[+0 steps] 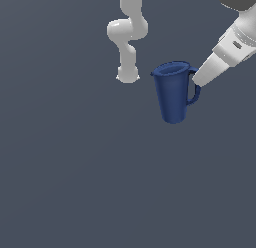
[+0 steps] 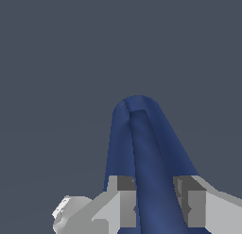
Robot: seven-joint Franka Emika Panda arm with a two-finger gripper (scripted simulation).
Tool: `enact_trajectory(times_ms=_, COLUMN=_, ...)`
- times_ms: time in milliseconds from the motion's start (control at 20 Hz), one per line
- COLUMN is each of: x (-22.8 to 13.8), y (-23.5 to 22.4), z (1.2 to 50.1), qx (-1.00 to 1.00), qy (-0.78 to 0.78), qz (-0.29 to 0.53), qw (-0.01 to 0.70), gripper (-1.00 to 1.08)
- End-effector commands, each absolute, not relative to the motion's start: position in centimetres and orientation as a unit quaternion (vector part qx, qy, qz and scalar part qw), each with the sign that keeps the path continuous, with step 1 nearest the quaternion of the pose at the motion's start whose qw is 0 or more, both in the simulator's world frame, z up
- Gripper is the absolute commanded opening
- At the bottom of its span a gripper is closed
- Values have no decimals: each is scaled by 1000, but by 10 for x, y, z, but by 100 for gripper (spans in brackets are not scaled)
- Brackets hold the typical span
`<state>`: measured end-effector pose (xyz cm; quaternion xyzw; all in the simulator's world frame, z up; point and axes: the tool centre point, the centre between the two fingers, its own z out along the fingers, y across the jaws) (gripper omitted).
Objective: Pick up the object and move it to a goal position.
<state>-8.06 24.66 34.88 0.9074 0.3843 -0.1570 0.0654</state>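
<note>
1. The backdrop is basically one flat, dark slate-grey surface [image 1: 75, 182] filling the exterior view edge to edge. No visible seams, walls or horizon, so I can't tell where floor ends and room begins.
2. The dark blue pitcher [image 1: 172, 94] sits in the upper middle of the exterior view, a bit toward that view's right. It's close to upright, round rim on top, body tapering down to a narrower base, loop handle sticking out toward the exterior view's right.
3. I can't really tell if its base is touching the grey surface or hanging above it; there's no clear shadow to go by.
4. The gripper [image 1: 196, 81] comes in from the upper right corner of the exterior view, a white tapered shape whose tip meets the pitcher right at the handle, near the rim.
5. In the wrist view the gripper [image 2: 156, 207] has a grey finger [image 2: 124, 204] on each side of the handle strip, both pressed right against it, so it's clamped on the pitcher [image 2: 120, 148] by the handle.
6. A white jointed arm [image 1: 127, 37] stands at the top of the exterior view, toward that view's left of the pitcher and apart from it.
</note>
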Motion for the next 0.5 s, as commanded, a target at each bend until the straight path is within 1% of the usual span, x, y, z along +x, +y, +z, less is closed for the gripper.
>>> enact_trajectory(times_ms=0, x=-83, y=244, z=356, qx=908, qy=384, qz=-155, qw=65, gripper=-100)
enact_trajectory(times_ms=250, x=-92, y=235, z=373, qx=908, qy=384, qz=-155, qw=65, gripper=-100)
enact_trajectory(times_ms=450, x=-94, y=232, z=377, qx=908, qy=384, qz=-155, qw=65, gripper=-100)
